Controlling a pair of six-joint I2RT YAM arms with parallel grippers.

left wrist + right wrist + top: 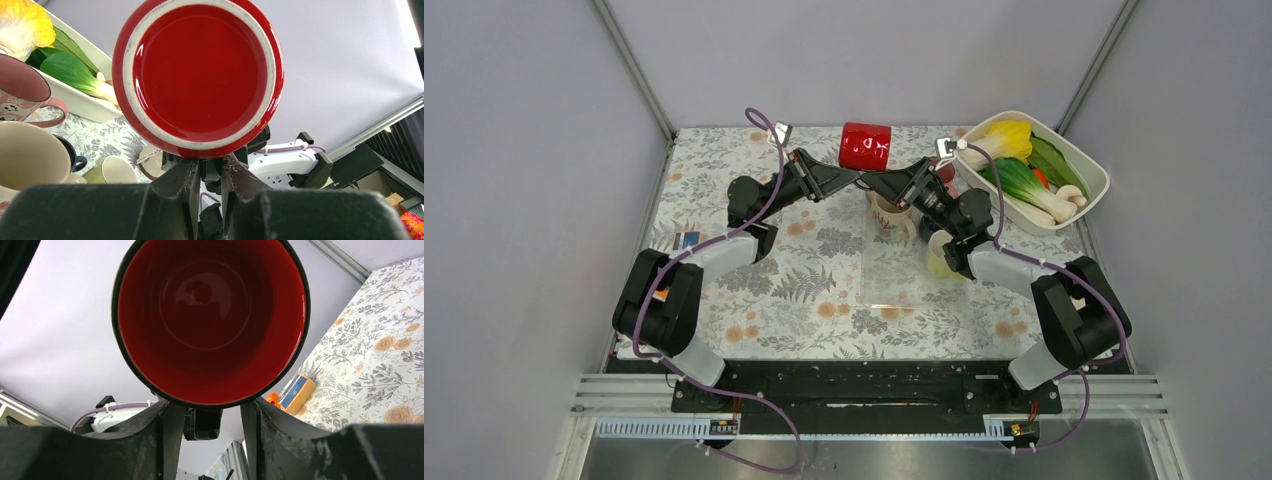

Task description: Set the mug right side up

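The red mug point(865, 146) hangs in the air on its side above the far middle of the table. In the left wrist view its flat base point(197, 75) faces the camera, and in the right wrist view I look straight into its open mouth point(210, 320). My left gripper point(211, 162) comes in from the left below it point(852, 180) and is shut on the dark handle under the mug. My right gripper point(207, 407) reaches in from the right point(874, 184). Its fingers stand apart on either side of that handle, with a gap on both sides.
A white bin point(1092, 170) of vegetables sits at the back right. Several mugs stand beneath the arms: a cream one point(892, 215), a yellow-green one point(939, 255) and a pink one point(20, 90). A small orange and blue box point(686, 240) lies at the left.
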